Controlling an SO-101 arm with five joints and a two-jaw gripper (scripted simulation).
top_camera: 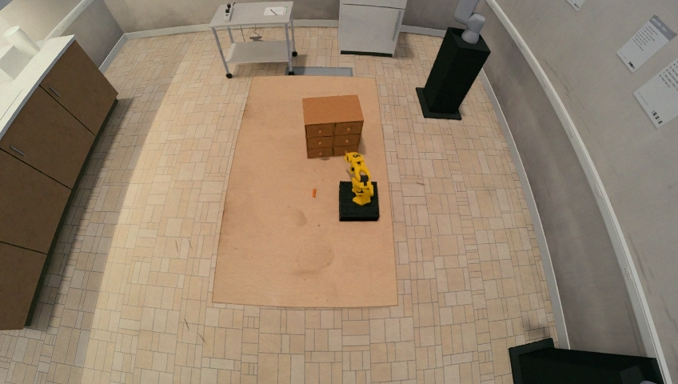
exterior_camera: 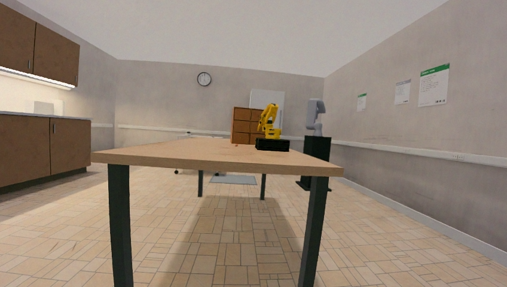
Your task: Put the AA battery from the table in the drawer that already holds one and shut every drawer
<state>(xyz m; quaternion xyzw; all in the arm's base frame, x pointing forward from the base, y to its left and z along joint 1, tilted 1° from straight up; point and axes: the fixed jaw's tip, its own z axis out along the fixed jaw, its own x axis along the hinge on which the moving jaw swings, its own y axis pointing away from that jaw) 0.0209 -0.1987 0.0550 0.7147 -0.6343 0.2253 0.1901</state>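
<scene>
A small orange AA battery (top_camera: pixel 313 192) (exterior_camera: pixel 236 144) lies on the table (top_camera: pixel 285 266) (exterior_camera: pixel 199 156), to the left of the arm's black base (top_camera: pixel 347 211) (exterior_camera: pixel 272 144). The brown drawer cabinet (top_camera: pixel 332 110) (exterior_camera: pixel 239 119) stands at the far end, with two columns of three drawers, all looking shut. My yellow arm reaches toward the cabinet's right column. The gripper (top_camera: pixel 350 156) (exterior_camera: pixel 261 126) is close to the lower right drawer fronts, with the jaw only slightly open and nothing seen in it. The fingers are too small to show any contact with a knob.
Off the table stand a white trolley (top_camera: pixel 252 33), a white cabinet (top_camera: pixel 371 26), a black pedestal (top_camera: pixel 452 71) (exterior_camera: pixel 314 156) with a grey arm, and brown kitchen units (top_camera: pixel 42 142) along the left wall.
</scene>
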